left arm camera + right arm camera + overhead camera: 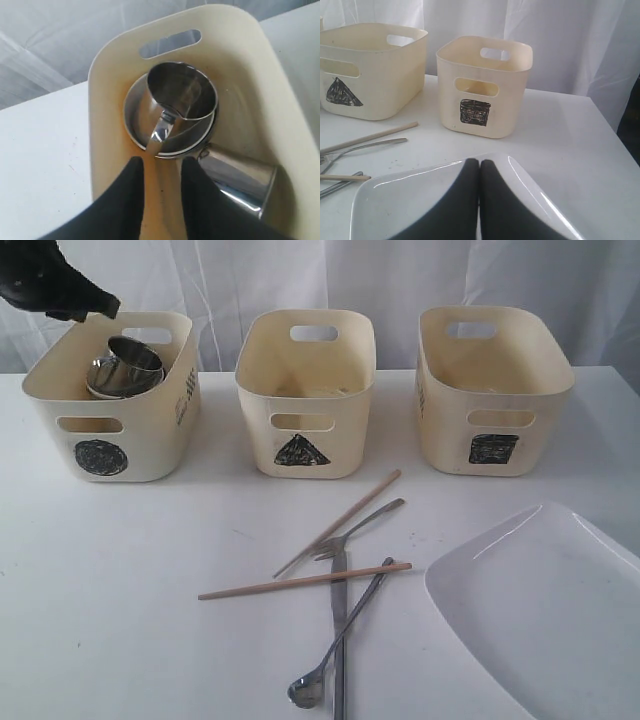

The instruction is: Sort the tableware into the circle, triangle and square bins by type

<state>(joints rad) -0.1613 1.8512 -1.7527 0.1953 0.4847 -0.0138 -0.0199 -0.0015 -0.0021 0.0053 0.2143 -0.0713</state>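
- The left tool (159,165) is hovering half-open and empty over the circle bin (140,440). Inside, one steel mug (182,92) is sitting in the steel bowl (131,110), and the second mug (240,177) is lying on its side just beside them.
- That stack is looking loose to me — a brush from the tool could be tipping the mug out of the bowl.
- The right tool (480,165) is hanging pinched shut over the white plate (545,610). The plate is looking glossy and wide, so a grip on its rim is likely slipping.
- Chopsticks (305,581), fork (360,525), knife (339,660) and long spoon (305,692) are lying crossed near the plate, so lifting one is risking dragging the others.
- The worktop (120,580) is showing smooth and white, with a pale curtain (400,280) hanging behind the triangle bin (340,450) and square bin (450,440).
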